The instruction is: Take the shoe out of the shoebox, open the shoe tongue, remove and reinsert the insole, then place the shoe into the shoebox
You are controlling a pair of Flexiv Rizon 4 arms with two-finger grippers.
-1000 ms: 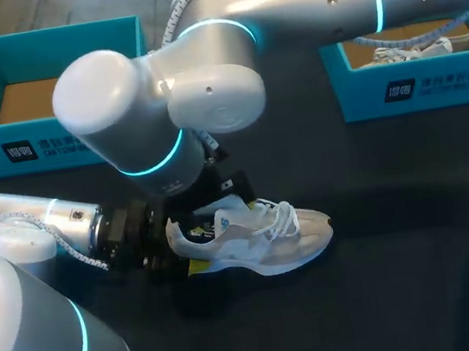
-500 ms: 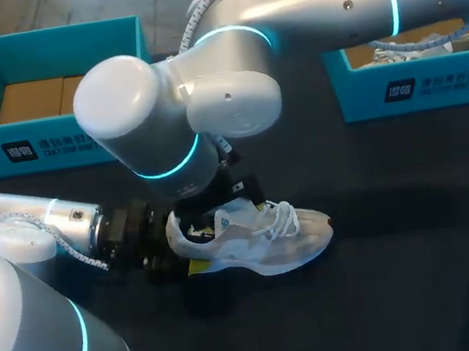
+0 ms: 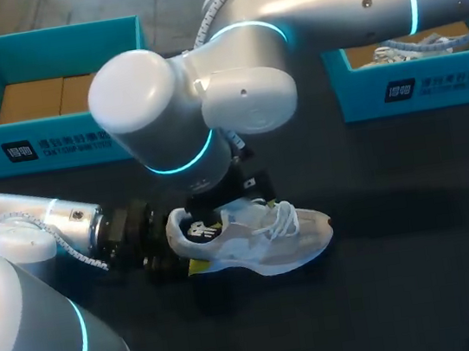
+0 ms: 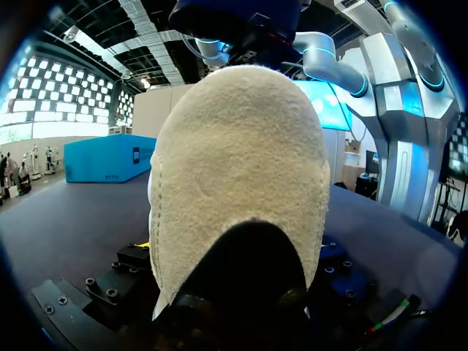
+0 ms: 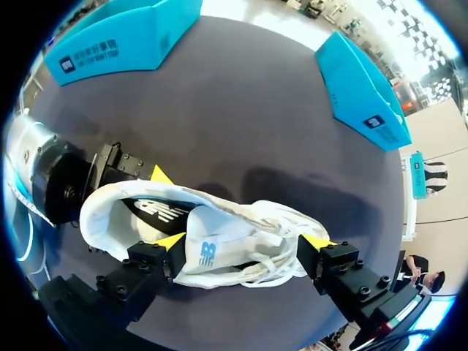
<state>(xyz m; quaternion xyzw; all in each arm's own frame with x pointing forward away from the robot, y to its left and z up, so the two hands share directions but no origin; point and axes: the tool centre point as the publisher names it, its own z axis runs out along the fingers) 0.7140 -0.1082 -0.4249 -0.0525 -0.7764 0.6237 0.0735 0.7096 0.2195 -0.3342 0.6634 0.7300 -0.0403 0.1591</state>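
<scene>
Desk: dark matt desk (image 3: 394,188). It carries both boxes and the shoe, and its plain surface shows no other loose item.
Right arm: silver right arm with glowing teal rings (image 3: 207,101). It comes in from the far right and reaches past the middle, with its bulky joint over the heel end of the shoe.
Left arm: silver left arm (image 3: 40,224). It lies low along the desk, pointing at the heel.
Boxes: teal cardboard shoebox (image 3: 56,148) at the far left, showing only brown card inside. It is probably where the shoe is to go. A second teal shoebox (image 3: 414,85) at the far right holds another white shoe (image 3: 401,53).
Shoe: white and cream mesh running shoe with white laces (image 3: 261,237). It stands on its sole mid-desk, outside both boxes, with the toe to the right.
Insole: dark insole with a white mark (image 5: 157,210). It is seated inside the shoe and visible through the opening.
Left hand: left hand (image 3: 176,255), closed on the heel with a yellow tip at either side, likely to pin the shoe steady.
Right hand: right hand (image 5: 243,243), fingers spread wide and holding nothing. It hovers above the shoe, apparently placed to work at the opening.
</scene>
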